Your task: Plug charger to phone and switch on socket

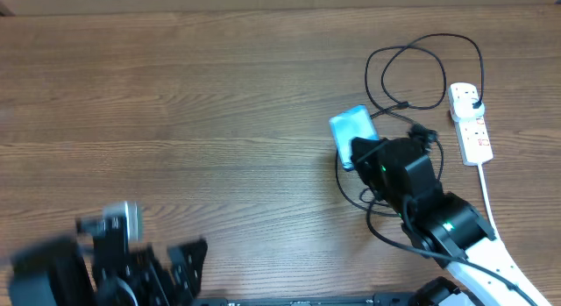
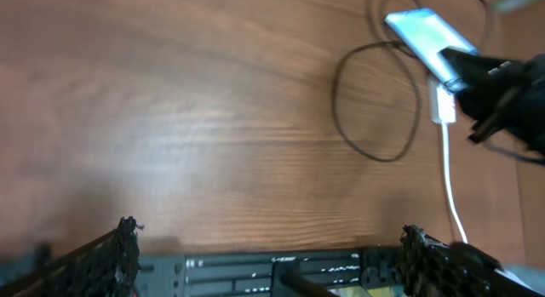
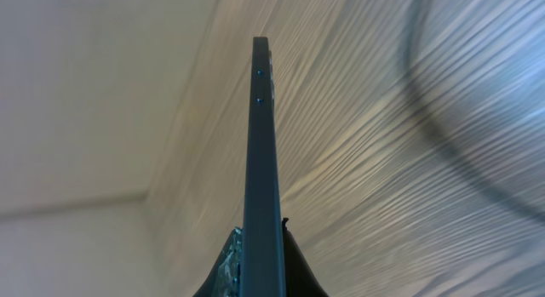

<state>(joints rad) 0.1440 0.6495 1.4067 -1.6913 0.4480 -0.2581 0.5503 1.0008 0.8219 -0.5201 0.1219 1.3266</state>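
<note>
Grip first: the right gripper is closed on the lower end of the phone, at about 3 o'clock over the table in the overhead view. The right wrist view shows the phone edge-on, its thin dark side rising from between the fingers, which pinch it across front and back. It looks tipped up off its back; no edge touches the wood. The left gripper hangs at 7 o'clock, well apart, its jaws spread wide with nothing between them.

The cable lies in loose loops from 12 to 2 o'clock of the phone, with more curling under the right arm at 5 o'clock. Its black plug sits in the power strip at 3 o'clock of the phone. The small tip I cannot pick out for certain.

The phone should be stiff, smooth and probably slippery, with a face that will not forgive a hard squeeze. A moderate pinch across the flat faces, leaving the port end free, seems right. The cable is light and limp, so its tip will likely droop unless taken just behind the connector. The strip is light and may slide under a switch press.
</note>
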